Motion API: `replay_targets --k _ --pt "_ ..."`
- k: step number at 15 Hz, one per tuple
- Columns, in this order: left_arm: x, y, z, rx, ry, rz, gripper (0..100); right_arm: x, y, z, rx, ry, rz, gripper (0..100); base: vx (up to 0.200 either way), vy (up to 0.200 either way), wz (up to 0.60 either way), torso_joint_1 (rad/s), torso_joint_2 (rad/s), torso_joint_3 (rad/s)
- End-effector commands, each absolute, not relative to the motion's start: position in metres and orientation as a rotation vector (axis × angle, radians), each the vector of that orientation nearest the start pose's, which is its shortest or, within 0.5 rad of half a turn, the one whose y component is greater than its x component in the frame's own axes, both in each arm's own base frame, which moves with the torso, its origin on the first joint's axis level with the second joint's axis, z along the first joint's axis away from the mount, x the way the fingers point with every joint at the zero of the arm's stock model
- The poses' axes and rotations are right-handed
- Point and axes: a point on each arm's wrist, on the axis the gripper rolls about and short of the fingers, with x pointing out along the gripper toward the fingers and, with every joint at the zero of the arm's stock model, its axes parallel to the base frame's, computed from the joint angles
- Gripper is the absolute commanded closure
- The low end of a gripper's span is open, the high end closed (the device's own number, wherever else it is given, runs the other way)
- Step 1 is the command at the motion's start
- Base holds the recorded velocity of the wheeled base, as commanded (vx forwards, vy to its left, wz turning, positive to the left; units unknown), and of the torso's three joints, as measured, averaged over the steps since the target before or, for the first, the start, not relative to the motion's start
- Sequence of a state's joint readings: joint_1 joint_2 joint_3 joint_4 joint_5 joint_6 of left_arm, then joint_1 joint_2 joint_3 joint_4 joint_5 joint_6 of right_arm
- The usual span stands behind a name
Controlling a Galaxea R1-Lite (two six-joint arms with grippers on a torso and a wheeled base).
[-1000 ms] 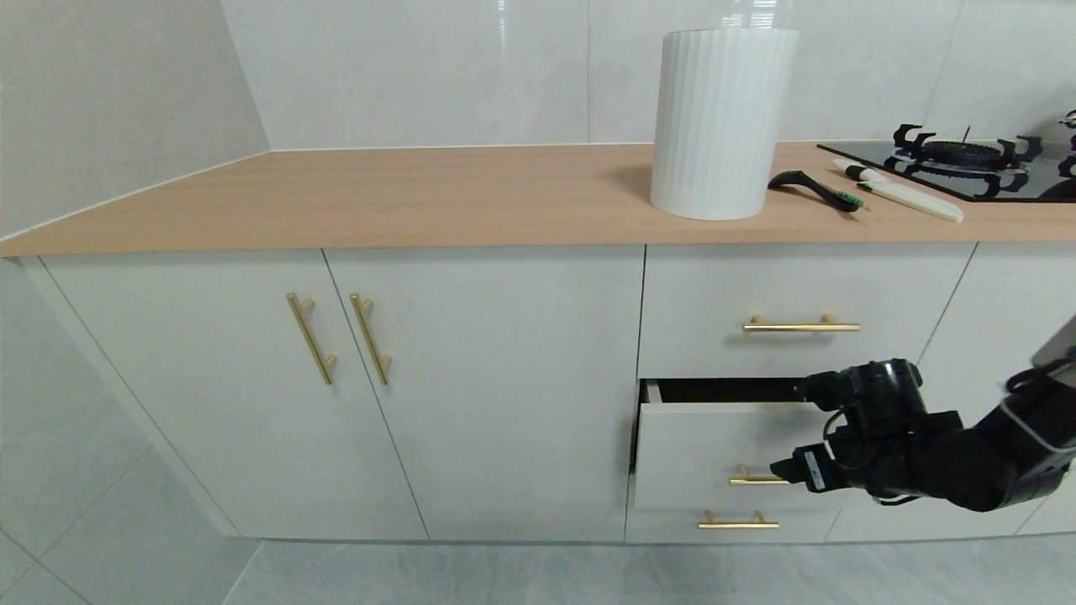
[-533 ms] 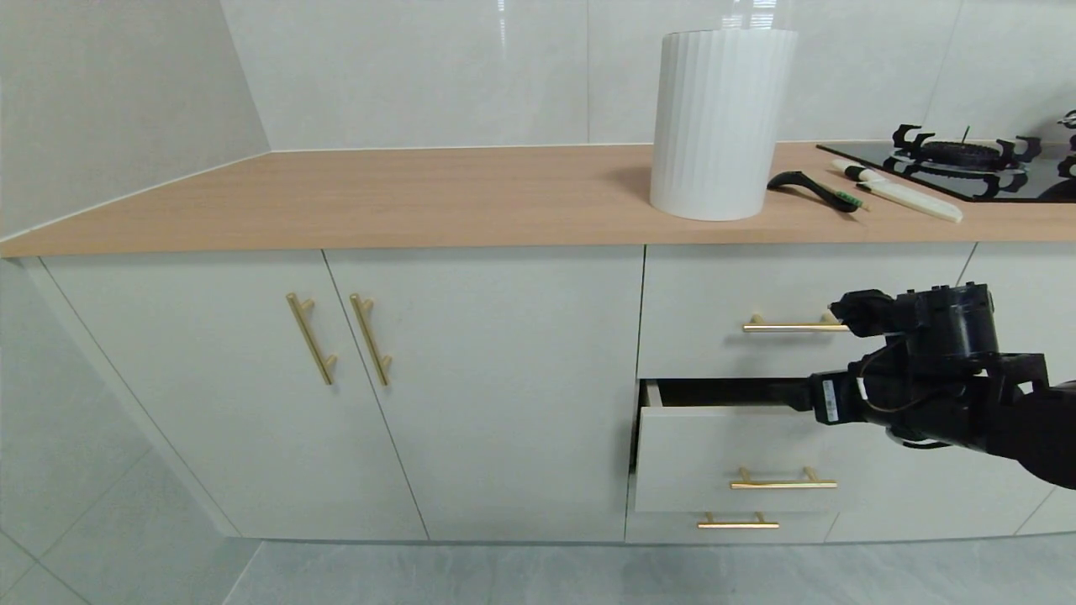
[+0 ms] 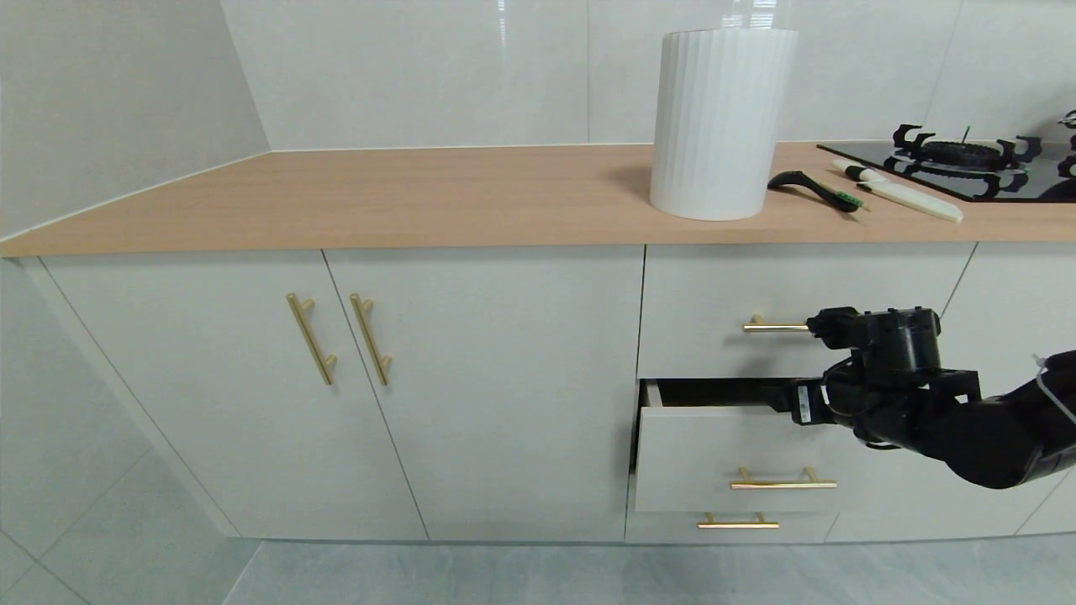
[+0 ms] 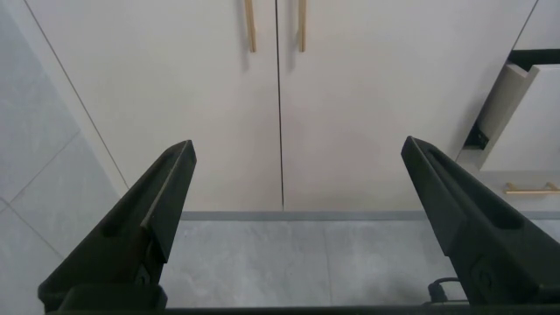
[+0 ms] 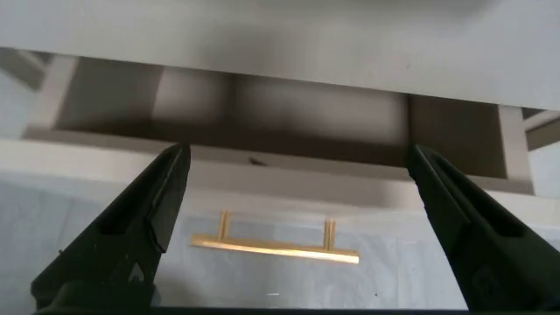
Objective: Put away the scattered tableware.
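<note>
My right gripper [image 3: 800,360], jaws spread wide, faces the partly open white drawer [image 3: 723,445]. The black-handled utensil [image 3: 811,186] and long white knife [image 3: 904,195] lie above the jaws on the wooden countertop [image 3: 420,197], nearest this arm.

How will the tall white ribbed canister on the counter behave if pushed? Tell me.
The canister is tall for its footprint, so a high push would probably tip it. On the smooth counter, a low push likely slides it. It looks rigid, perhaps breakable.
</note>
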State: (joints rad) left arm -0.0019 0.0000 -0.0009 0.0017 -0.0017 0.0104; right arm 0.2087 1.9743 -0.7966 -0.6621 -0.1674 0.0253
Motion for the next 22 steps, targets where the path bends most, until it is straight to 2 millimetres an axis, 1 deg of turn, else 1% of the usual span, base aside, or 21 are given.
replay_targets --k 1,4,7,10,12,15,17,18,19,21,22 --pt "-0.023 0.0 0.076 0.012 0.002 -0.003 0 0.346 0.067 0.073 -0.075 0.531 0.025 0 0.0 0.0 0.0 0.0 0.0 0.0" --pt "-0.023 0.0 0.076 0.011 0.002 -0.003 0 0.352 0.067 0.066 -0.074 0.534 -0.002 0 0.0 0.0 0.0 0.0 0.0 0.0" --pt "-0.023 0.0 0.076 0.011 0.002 -0.003 0 0.354 0.067 0.063 -0.079 0.542 -0.014 0 0.0 0.0 0.0 0.0 0.0 0.0" --pt "-0.023 0.0 0.076 0.011 0.002 -0.003 0 0.348 0.064 0.072 -0.077 0.544 -0.017 0 0.0 0.0 0.0 0.0 0.0 0.0" --pt "-0.023 0.0 0.075 0.011 0.003 -0.003 0 0.343 0.059 0.077 -0.082 0.598 -0.025 0 0.0 0.0 0.0 0.0 0.0 0.0" --pt "-0.023 0.0 0.076 0.011 0.002 -0.003 0 0.337 0.057 0.086 -0.086 0.631 -0.021 0 0.0 0.0 0.0 0.0 0.0 0.0" --pt "-0.023 0.0 0.076 0.012 0.002 -0.003 0 0.334 0.057 0.087 -0.098 0.684 -0.021 0 0.0 0.0 0.0 0.0 0.0 0.0" --pt "-0.023 0.0 0.076 0.012 0.002 -0.003 0 0.331 0.056 0.087 -0.111 0.755 -0.021 0 0.0 0.0 0.0 0.0 0.0 0.0" --pt "-0.023 0.0 0.076 0.011 0.002 -0.003 0 0.33 0.056 0.089 -0.115 0.787 -0.023 0 0.0 0.0 0.0 0.0 0.0 0.0" --pt "-0.023 0.0 0.076 0.011 0.002 -0.003 0 0.319 0.055 0.1 -0.105 0.861 0.03 0 0.0 0.0 0.0 0.0 0.0 0.0" --pt "-0.023 0.0 0.076 0.011 0.002 -0.003 0 0.316 0.055 0.102 -0.103 0.876 0.042 0 0.0 0.0 0.0 0.0 0.0 0.0"
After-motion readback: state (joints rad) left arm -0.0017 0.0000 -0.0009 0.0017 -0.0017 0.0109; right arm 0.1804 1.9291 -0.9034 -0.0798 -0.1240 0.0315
